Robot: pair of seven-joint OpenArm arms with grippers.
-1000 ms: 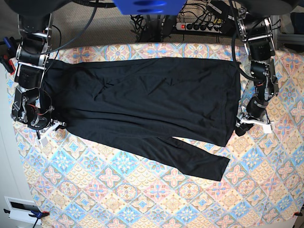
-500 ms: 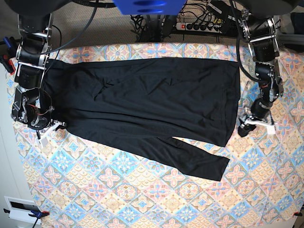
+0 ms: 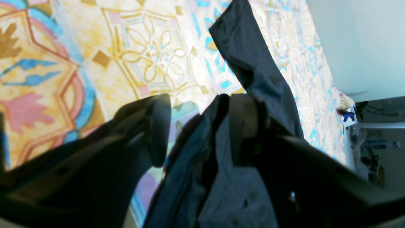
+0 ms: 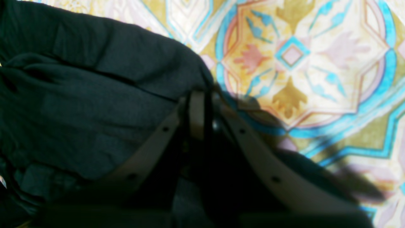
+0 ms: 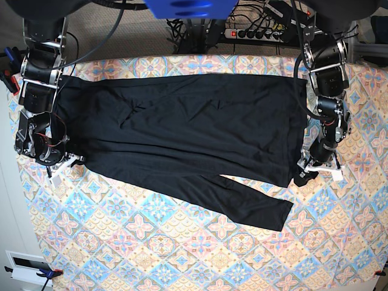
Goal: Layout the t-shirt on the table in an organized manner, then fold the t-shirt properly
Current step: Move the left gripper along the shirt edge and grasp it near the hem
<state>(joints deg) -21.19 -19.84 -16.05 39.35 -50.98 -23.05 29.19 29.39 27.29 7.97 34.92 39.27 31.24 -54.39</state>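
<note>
Base view shows the t-shirt (image 5: pixel 188 136) spread wide across the table (image 5: pixel 182 242), folded lengthwise into a long band with one strip trailing toward the near edge. The left gripper (image 5: pixel 305 171) sits low at one end corner of the cloth and the right gripper (image 5: pixel 59 162) at the opposite end corner. Left wrist view: the fingers (image 3: pixel 158 129) stand moderately apart, with a hem of the t-shirt (image 3: pixel 253 76) lying between them and against the far finger; nothing is pinched, though cloth drapes up into the gap. Patterned table (image 3: pixel 95 63) lies bare beside the near finger. Right wrist view: the fingers (image 4: pixel 196 114) are closed tight together, and dark fabric (image 4: pixel 95 95) bunches just beside and under their tips; whether cloth is actually clamped between them I cannot tell, since the tips are blurred. By my judgement, the step in hand is taking both end corners for the next fold. The next move calls for the left fingers to close on that hem before any lift.
</note>
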